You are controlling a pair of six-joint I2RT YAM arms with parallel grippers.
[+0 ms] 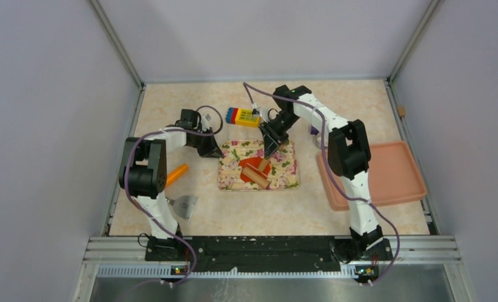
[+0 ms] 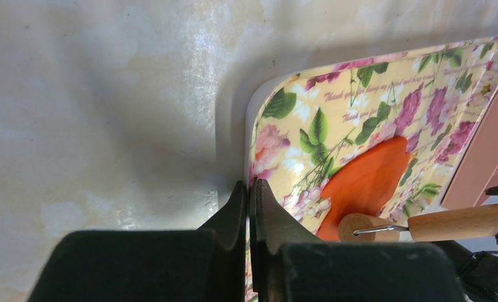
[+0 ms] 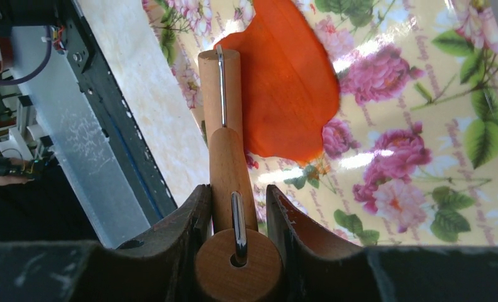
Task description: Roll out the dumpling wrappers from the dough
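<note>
the soft red-orange dough [image 1: 247,168], flattened into an irregular patch, lies on the yellow floral-print rectangular tray [image 1: 287,175] at the centre of the top view. the tray rests on the beige marbled table [image 1: 265,214].

right arm [image 1: 325,119]: reaches from the lower right of the top view towards the tray centre. the right jaws are clamped on the handle of the wooden rolling pin [image 3: 226,160], one finger on each side of it. in the right wrist view the handle end fills the lower centre, and the roller extends upward and lies against the left edge of the dough. a metal rod runs along the pin's axis.

left arm [image 1: 171,135]: its head sits at the upper left corner of the tray. the left jaws are together. in the left wrist view their tips meet right at the tray's white rim; whether they pinch the rim cannot be determined.

other items, top view:
- long orange carrot-shaped toy [image 1: 177,174], left of the tray, near the left arm.
- grey metal scraper blade [image 1: 185,205], lower left, below the carrot toy.
- blue, red and yellow toy block [image 1: 243,117], above the tray.
- salmon-pink shallow plastic tray [image 1: 397,182], at the right, partly behind the right arm.
</note>
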